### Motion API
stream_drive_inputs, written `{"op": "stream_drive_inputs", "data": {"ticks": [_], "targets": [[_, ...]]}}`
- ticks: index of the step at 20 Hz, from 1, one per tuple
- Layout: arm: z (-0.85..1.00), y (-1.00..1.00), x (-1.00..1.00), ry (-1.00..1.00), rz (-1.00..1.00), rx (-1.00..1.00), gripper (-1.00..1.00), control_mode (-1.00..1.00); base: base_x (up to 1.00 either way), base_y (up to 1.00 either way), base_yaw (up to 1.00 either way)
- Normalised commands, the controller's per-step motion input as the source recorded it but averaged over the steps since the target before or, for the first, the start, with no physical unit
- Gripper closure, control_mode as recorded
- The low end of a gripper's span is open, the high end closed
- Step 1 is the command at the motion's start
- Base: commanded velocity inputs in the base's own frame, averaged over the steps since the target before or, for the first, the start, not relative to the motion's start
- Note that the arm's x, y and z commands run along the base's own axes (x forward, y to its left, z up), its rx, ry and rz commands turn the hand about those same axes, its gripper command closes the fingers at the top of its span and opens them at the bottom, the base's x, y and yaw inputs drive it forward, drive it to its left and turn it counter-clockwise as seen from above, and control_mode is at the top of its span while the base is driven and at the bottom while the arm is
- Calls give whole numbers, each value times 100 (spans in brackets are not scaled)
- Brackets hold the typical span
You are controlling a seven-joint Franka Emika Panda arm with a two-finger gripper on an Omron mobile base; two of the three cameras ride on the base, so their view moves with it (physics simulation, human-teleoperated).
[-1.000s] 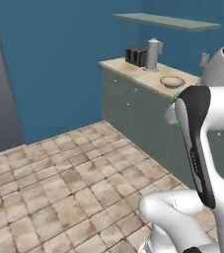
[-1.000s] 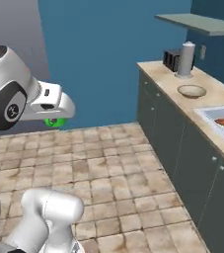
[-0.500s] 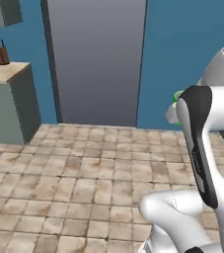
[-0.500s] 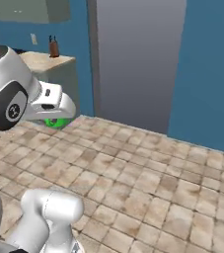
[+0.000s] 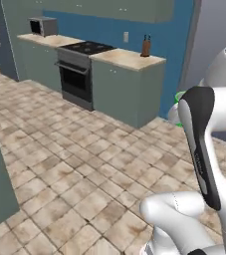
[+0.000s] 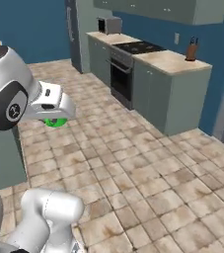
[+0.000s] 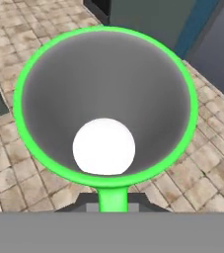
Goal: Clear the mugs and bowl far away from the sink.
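Tan stone tiles (image 5: 74, 164) cover the floor you see in both base views, backed by a deep blue wall (image 6: 29, 24). You have a run of grey-green cabinets (image 5: 124, 89) along that wall, with a black oven (image 5: 74, 79) set into it and a pale beige worktop (image 5: 127, 59) above. On the worktop stands a small brown knife block (image 5: 145, 47), and further along, at the upper left of the left base view, a grey microwave (image 5: 41, 26). No brand, label or writing can be read on any of them — the wall carries only a blank white socket plate (image 5: 126, 37).

Your green mug (image 7: 106, 106) fills the middle of the hand view, seen straight down its mouth: bright green rim, grey inside, a white round floor and the green handle at the bottom centre of the frame. It hangs in the air over the tiles, well away from the cabinets. In the right base view it peeks out below the white wrist at centre left; in the left base view you catch a green sliver at the right, behind the arm.

Your tool (image 7: 112, 207) is closed tight on the mug at its handle side — the fingertips themselves are hidden under the rim.
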Motion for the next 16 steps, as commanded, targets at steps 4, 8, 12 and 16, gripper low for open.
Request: {"op": "stream_drive_inputs", "data": {"ticks": [4,8,12,16], "targets": [[0,0,0,0,0,0,100,100,0,0,100],[0,0,0,0,0,0,100,100,19,0,97],[0,0,0,0,0,0,100,100,100,-5,50],[0,0,0,0,0,0,100,100,100,-16,32]]}}
